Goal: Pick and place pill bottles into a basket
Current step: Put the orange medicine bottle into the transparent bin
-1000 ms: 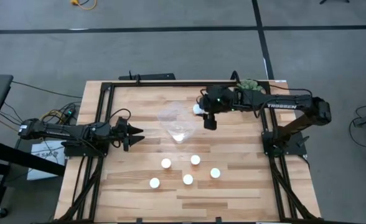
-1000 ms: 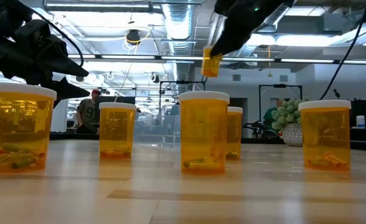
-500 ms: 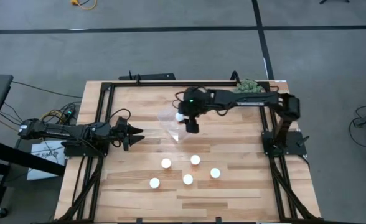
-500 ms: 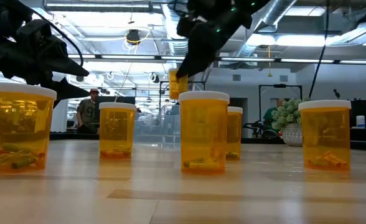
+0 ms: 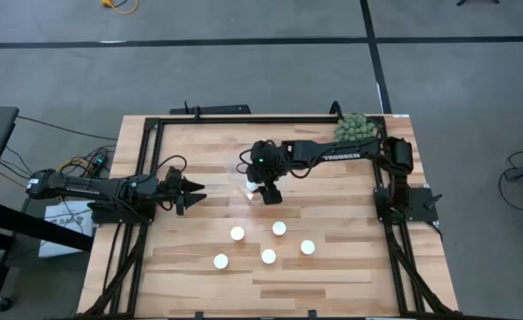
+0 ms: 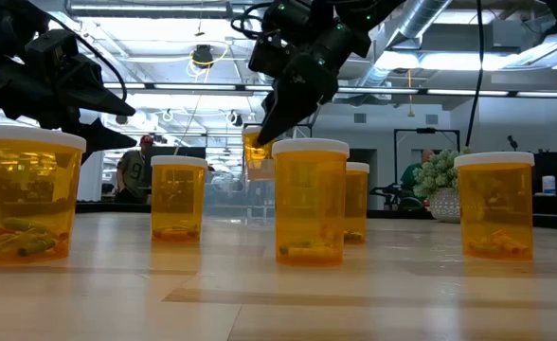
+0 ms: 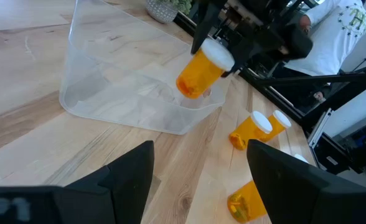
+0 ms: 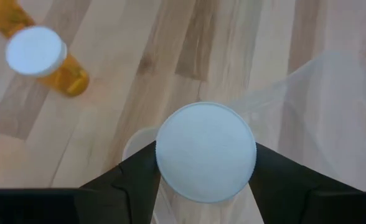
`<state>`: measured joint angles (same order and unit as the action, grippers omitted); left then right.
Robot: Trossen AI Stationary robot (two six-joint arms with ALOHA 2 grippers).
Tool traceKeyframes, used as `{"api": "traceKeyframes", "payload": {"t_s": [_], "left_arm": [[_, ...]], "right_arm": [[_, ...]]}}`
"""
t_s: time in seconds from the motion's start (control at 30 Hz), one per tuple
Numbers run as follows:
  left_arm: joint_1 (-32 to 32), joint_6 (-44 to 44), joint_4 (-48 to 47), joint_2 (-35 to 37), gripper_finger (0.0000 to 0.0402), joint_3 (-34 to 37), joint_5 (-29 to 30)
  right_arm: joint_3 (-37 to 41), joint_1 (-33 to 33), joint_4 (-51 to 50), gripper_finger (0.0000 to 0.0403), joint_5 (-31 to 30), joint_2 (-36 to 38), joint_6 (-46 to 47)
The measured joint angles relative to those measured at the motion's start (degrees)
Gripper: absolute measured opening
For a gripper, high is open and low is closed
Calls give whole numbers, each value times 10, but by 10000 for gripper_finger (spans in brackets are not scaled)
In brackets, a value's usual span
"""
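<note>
The table (image 5: 333, 267) fills the middle of the high view, its far half crossed by the right arm's dark body. From that height the basket (image 7: 117, 93) is almost lost under the arm; the left wrist view shows it as a clear tub, with its far wall cut off at the frame's top. The right gripper (image 5: 267, 188) is clamped on a pill bottle (image 7: 203, 70), held tilted above the basket; its cap (image 8: 205, 152) hides the bottle's body in the right wrist view. The left gripper (image 5: 193, 188) waits near the table's left edge, fingers apart and holding nothing. Five more pill bottles (image 5: 269, 256) stand clustered on the table's near half.
</note>
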<state>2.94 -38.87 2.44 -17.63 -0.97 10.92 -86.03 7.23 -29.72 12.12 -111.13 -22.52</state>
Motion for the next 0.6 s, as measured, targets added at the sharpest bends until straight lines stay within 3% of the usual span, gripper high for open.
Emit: {"api": "traceKeyframes", "payload": {"t_s": [0.6], "left_arm": [[0,-14,0,0,247,0,0]], "right_arm": [[-1,-8,-1,205,1,-23,0]]}}
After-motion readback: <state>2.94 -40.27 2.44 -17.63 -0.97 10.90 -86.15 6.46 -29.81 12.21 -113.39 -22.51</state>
